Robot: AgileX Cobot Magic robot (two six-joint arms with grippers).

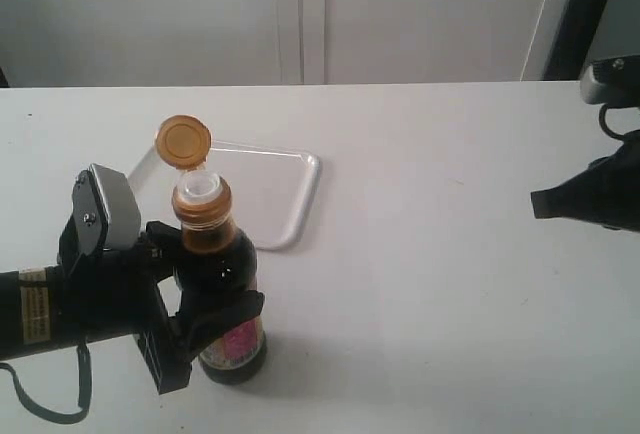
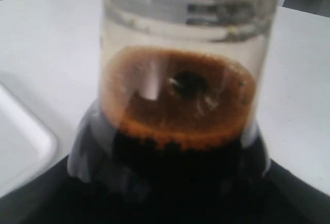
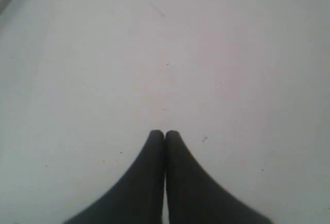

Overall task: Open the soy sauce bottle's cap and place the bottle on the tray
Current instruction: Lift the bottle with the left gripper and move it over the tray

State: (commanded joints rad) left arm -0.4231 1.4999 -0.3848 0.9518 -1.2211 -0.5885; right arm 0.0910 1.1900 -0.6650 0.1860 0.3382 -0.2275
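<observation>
Left tool (image 1: 205,299) pinching one soy sauce bottle (image 1: 222,284); one cap (image 1: 184,140) open; right tool (image 3: 164,133) pressed together.

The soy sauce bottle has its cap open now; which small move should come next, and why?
Probably the left pincer should lift the soy sauce bottle a little and carry it toward the tray. The cap is flipped open, the pincer grips the bottle's body, and the bottle stands on the table beside the tray.
</observation>
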